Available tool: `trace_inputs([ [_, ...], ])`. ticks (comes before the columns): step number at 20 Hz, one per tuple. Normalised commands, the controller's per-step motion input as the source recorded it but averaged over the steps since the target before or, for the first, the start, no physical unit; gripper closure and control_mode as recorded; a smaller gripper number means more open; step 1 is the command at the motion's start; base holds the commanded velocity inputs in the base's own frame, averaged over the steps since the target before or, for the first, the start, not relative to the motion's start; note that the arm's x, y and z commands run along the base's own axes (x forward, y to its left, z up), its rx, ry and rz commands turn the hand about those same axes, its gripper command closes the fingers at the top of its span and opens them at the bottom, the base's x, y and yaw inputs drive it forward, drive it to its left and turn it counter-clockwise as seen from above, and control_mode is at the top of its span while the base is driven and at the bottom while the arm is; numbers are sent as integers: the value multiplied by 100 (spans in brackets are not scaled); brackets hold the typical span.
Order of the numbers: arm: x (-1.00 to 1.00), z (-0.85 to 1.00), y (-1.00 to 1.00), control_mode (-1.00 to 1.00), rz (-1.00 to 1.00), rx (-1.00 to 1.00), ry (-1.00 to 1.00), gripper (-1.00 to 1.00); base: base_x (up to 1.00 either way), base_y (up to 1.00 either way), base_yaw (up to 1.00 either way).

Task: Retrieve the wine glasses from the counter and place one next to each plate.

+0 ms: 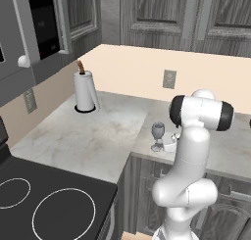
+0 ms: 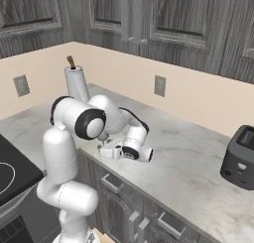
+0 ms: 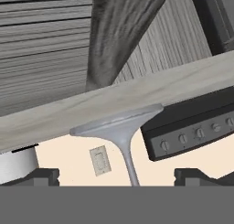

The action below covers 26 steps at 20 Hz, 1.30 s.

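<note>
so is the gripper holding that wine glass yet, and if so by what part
Nothing is held. The gripper is open, its fingertips either side of the wine glass stem, not closed on it.

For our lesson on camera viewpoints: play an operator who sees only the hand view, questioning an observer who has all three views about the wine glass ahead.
Operator: The glass looks upside down here. Has it tipped?
Observer: No. The wine glass stands upright near the counter edge; your camera is rolled over.
Operator: And the white shape at my lower left?
Observer: Likely the paper towel roll, standing upright by the back wall.
</note>
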Motion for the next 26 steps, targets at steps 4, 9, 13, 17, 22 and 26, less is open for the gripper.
trace_inputs([
  [4, 15, 0, 0, -100, -8, 0, 0, -100, 0, 0, 0],
  [9, 1, 0, 1, -100, -5, 0, 0, 100, 0, 0, 0],
  [13, -14, 11, 9, -100, 0, 0, -3, 100, 0, 0, 0],
  [17, -24, 42, 5, -100, 0, 0, -11, 100, 0, 0, 0],
  [22, -28, 69, 0, -100, 0, 0, -17, 100, 0, 0, 0],
  [26, -28, 98, 0, -100, 0, 0, -18, 100, 0, 0, 0],
])
